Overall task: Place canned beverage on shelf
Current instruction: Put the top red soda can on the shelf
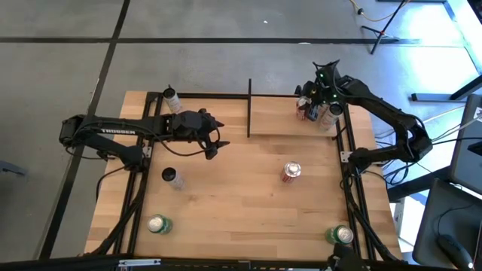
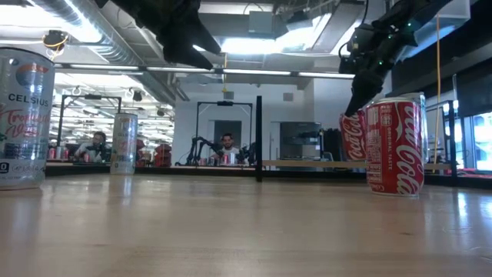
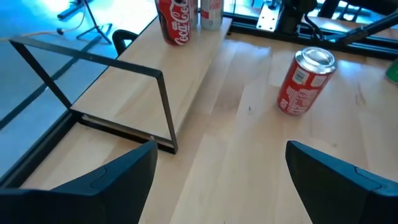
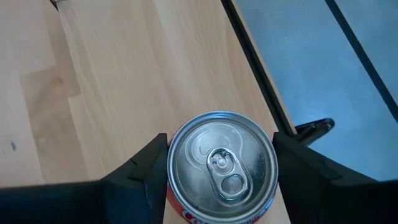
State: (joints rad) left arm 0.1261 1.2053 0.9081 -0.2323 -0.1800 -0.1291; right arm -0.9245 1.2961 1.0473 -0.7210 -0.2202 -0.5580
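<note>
Red Coca-Cola cans are seen in two places: one is stood on the shelf [image 1: 290,117] at its right end, and another Coca-Cola can [image 1: 291,172] is stood upright on the wooden tabletop [image 1: 241,211], well apart from the shelf. The right gripper [image 1: 310,108] is positioned over the shelf's right end, pointing down, and a red can on the shelf [image 4: 221,168] is framed between its two dark fingers [image 4: 140,174] in the right wrist view. The fingers are set closely on either side of the can's silver lid, apparently touching its wall, though whether the can is truly clamped cannot be told. In the low view this gripper is seen reaching down onto a red can behind the larger foreground one. A slim pale can [image 1: 328,114] is stood just beside it on the shelf.

The left gripper [image 1: 213,143] is held above the tabletop, left of the shelf's black upright post, with its fingers spread wide and nothing between them; the shelf's black rod frame is seen ahead of it in the left wrist view.

Elsewhere on the tabletop, a slim silver can [image 1: 172,176] and another slim can [image 1: 172,98] are stood at the left, and two green cans [image 1: 158,223] are placed near the front corners. Two seated people [image 2: 96,146] are visible in the room beyond.
</note>
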